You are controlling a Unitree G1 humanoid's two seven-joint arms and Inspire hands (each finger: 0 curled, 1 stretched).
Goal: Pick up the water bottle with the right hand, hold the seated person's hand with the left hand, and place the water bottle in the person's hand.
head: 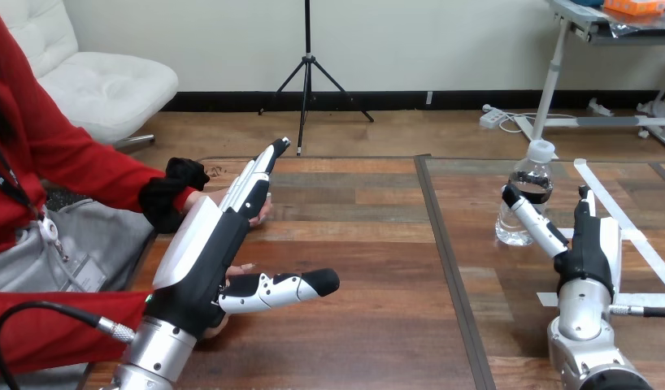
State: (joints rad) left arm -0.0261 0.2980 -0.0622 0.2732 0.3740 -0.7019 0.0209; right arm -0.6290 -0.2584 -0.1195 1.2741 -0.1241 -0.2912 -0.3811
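Observation:
A clear water bottle (528, 195) with a white cap stands upright on the right part of the table. My right hand (593, 244) is just right of it, open. Its thumb (531, 219) reaches across the bottle's front and its straight fingers (587, 199) stand beside the bottle. My left hand (207, 244) is open at the left, fingers straight and pointing away, thumb out to the right. It lies over the person's hand (262, 213), which rests on the table with a black cuff and red sleeve behind it. I cannot tell whether the two touch.
White tape strips (630, 236) mark the table surface right of the bottle. A dark seam (443, 244) runs front to back between the two table boards. The person's other red sleeve (53, 325) lies along the near left edge.

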